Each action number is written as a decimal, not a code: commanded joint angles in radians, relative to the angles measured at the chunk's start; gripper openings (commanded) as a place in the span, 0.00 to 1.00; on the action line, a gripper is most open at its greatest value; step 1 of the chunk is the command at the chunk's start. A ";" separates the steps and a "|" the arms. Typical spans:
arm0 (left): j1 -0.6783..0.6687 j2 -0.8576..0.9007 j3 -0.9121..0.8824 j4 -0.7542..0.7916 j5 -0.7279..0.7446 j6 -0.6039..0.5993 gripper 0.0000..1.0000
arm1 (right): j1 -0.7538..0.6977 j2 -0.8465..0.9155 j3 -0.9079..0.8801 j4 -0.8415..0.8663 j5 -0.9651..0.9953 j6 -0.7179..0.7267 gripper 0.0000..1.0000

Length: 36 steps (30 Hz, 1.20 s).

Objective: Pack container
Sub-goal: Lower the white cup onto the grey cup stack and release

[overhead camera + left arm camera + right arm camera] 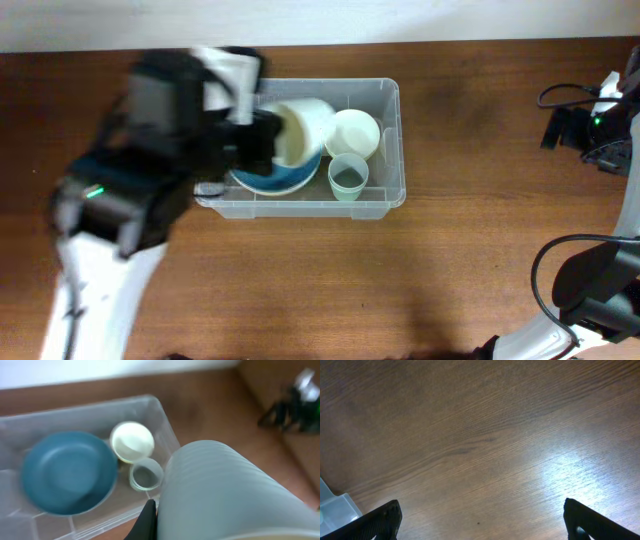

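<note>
The clear plastic container [392, 150] stands at the table's middle back. It holds a blue bowl [270, 180], a small white bowl [353, 132] and a pale green cup [347, 177]. My left gripper [262, 135] is shut on a pale ribbed cup [303, 128] and holds it tilted over the container's left half, above the blue bowl. In the left wrist view the pale cup [225, 495] fills the right side, with one black finger [147, 520] against it and the container [165, 420] below. My right gripper [482, 520] is open and empty over bare wood.
A corner of the container [335, 510] shows at the lower left of the right wrist view. The right gripper with black cables [585, 120] sits at the far right edge. The right arm [600, 290] reaches in at the bottom right.
</note>
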<state>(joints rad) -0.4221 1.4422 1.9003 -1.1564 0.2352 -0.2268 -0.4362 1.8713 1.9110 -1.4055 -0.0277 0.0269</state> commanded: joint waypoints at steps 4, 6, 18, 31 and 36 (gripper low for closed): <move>-0.146 0.216 -0.004 0.009 -0.173 0.031 0.01 | -0.003 0.003 -0.004 0.001 -0.002 0.007 0.99; -0.150 0.269 -0.004 0.010 -0.175 0.031 0.01 | -0.003 0.003 -0.004 0.001 -0.002 0.007 0.99; -0.150 0.424 -0.004 0.021 -0.177 0.031 0.01 | -0.003 0.003 -0.004 0.001 -0.002 0.007 0.99; -0.150 0.536 -0.004 0.042 -0.180 0.031 0.01 | -0.003 0.003 -0.004 0.001 -0.002 0.007 0.99; -0.150 0.555 -0.004 0.042 -0.180 0.031 0.01 | -0.003 0.003 -0.004 0.001 -0.002 0.007 0.99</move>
<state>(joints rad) -0.5701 1.9873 1.8942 -1.1172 0.0666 -0.2157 -0.4362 1.8713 1.9110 -1.4052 -0.0277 0.0269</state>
